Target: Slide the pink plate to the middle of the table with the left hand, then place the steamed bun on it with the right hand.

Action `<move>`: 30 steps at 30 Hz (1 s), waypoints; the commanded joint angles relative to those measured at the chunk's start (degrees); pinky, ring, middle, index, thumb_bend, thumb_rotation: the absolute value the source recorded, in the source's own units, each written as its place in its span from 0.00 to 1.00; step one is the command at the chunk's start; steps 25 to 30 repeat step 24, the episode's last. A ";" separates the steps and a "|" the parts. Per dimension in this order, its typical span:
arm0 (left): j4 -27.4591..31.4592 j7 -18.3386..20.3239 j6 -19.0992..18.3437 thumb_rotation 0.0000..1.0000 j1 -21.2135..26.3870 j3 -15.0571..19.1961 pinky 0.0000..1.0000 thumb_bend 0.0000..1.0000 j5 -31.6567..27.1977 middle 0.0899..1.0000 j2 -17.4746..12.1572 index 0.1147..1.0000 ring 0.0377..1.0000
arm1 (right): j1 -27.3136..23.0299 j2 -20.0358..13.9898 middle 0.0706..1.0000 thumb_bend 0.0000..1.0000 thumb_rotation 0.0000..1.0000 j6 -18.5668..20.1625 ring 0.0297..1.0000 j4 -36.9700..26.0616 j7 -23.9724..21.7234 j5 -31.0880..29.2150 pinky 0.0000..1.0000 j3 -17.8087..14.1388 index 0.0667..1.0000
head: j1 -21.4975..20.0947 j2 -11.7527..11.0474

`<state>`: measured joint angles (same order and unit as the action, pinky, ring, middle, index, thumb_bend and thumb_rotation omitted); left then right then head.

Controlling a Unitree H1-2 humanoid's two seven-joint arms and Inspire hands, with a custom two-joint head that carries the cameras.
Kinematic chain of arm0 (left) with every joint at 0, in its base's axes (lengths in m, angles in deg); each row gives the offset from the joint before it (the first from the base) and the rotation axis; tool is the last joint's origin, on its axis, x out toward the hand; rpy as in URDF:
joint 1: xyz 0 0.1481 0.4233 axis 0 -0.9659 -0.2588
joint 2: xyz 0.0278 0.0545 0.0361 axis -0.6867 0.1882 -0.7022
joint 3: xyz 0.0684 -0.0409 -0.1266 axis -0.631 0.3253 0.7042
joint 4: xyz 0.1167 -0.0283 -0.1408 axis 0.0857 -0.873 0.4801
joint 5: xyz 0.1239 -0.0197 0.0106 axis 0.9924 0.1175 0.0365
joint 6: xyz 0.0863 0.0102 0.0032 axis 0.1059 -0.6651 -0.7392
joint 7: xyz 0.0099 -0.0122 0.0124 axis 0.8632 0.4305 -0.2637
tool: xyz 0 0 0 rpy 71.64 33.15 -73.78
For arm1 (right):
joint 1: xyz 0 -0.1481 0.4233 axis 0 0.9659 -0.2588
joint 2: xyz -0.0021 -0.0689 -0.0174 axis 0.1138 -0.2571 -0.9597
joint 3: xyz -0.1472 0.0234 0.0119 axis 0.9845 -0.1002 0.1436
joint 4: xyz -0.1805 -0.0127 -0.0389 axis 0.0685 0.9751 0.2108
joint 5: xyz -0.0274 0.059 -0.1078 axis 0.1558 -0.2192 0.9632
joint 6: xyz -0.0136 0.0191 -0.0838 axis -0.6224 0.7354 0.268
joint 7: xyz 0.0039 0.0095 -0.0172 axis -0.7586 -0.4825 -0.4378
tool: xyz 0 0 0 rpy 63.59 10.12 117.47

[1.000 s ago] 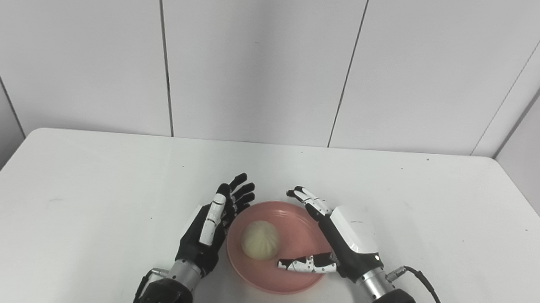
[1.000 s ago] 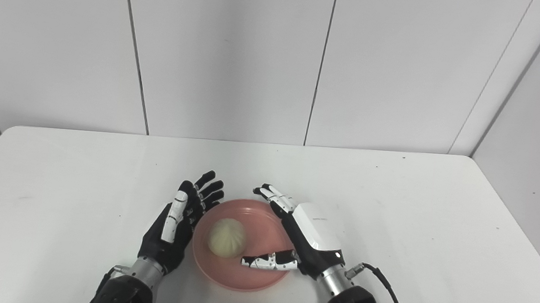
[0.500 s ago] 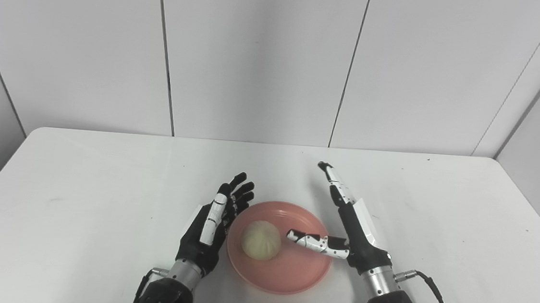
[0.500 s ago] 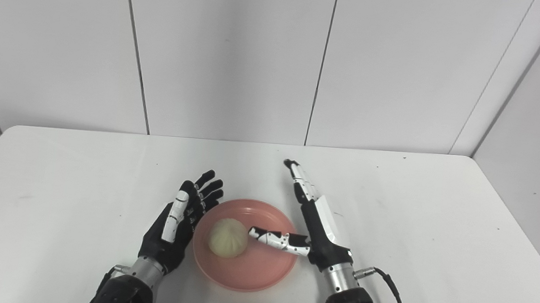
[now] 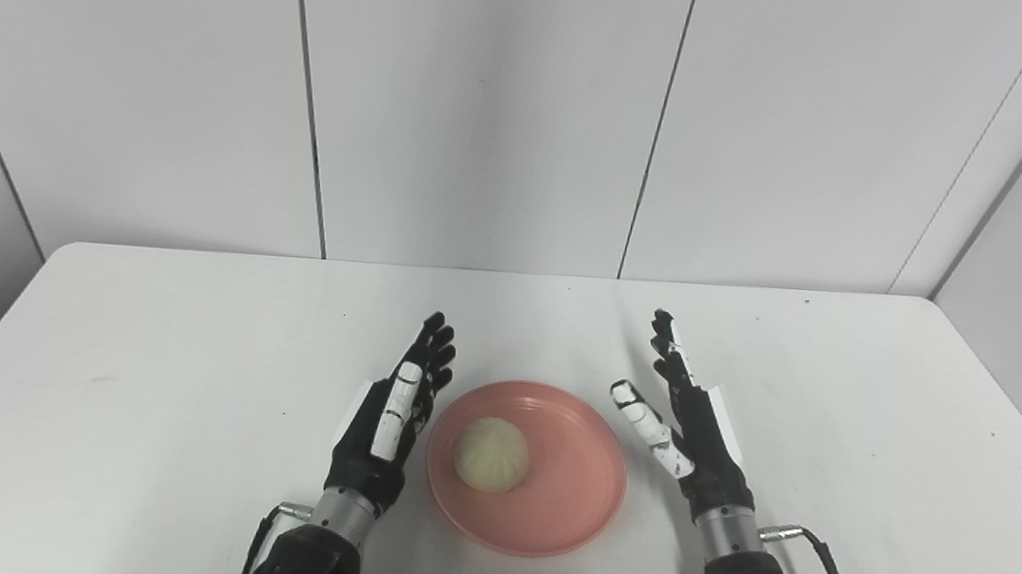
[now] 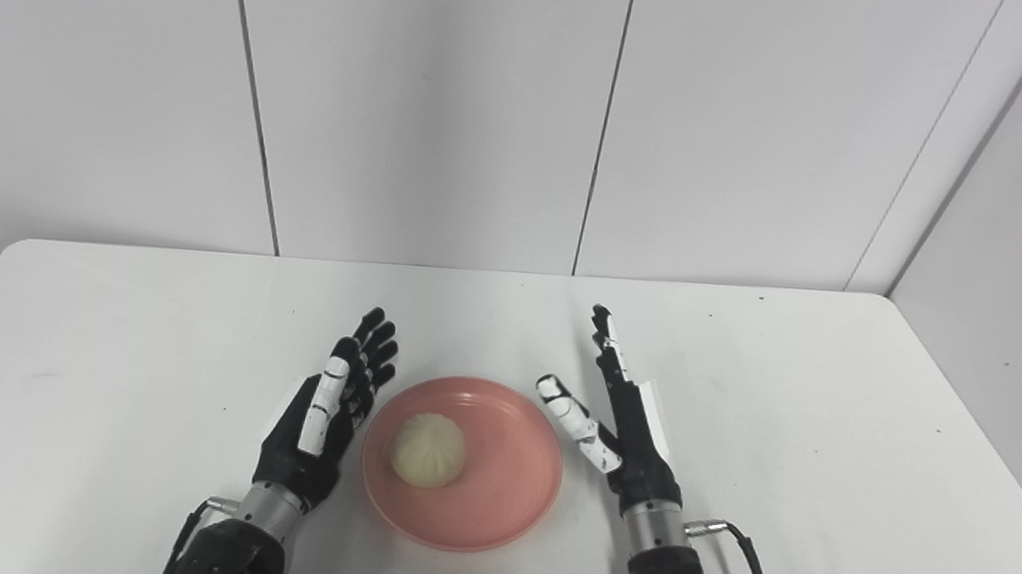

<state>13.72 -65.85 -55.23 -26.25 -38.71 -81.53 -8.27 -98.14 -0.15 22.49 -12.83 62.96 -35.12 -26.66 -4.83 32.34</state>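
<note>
Steamed bun (image 5: 492, 452) rests on pink plate (image 5: 575, 511), toward the bench's near edge. Left hand (image 5: 387, 414) and right hand (image 5: 692, 420) flank it, fingers apart, empty. Risk: a withdrawing hand clips the rim, shifting the plate.

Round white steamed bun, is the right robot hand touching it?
Apart. The left eye view shows bare pink plate between the bun and right robot hand.

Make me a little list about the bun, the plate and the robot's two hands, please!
bun: round, pale steamed bun, lying on the plate, a bit left of its middle
plate: round pink plate, flat on the white table, near the front middle
left hand: black left hand, open, just left of the plate, holding nothing
right hand: black-and-white right hand, open, just right of the plate, holding nothing
task: bun already on the plate
</note>
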 commanded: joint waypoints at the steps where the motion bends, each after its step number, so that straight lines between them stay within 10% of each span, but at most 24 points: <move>1: -1.94 -1.39 3.31 1.00 -0.56 0.63 1.00 0.55 1.05 1.00 -0.33 1.00 1.00 | -1.51 0.69 0.99 0.56 0.85 0.11 0.99 -1.28 -2.03 -4.98 0.97 -1.11 1.00 | 0.04 0.02; 30: -2.27 -5.47 3.28 1.00 -0.16 0.63 1.00 0.59 4.58 1.00 -0.81 1.00 1.00 | -1.83 2.44 0.95 0.62 0.80 -0.26 0.92 2.80 -4.81 -17.15 0.90 -4.38 0.96 | -0.03 0.20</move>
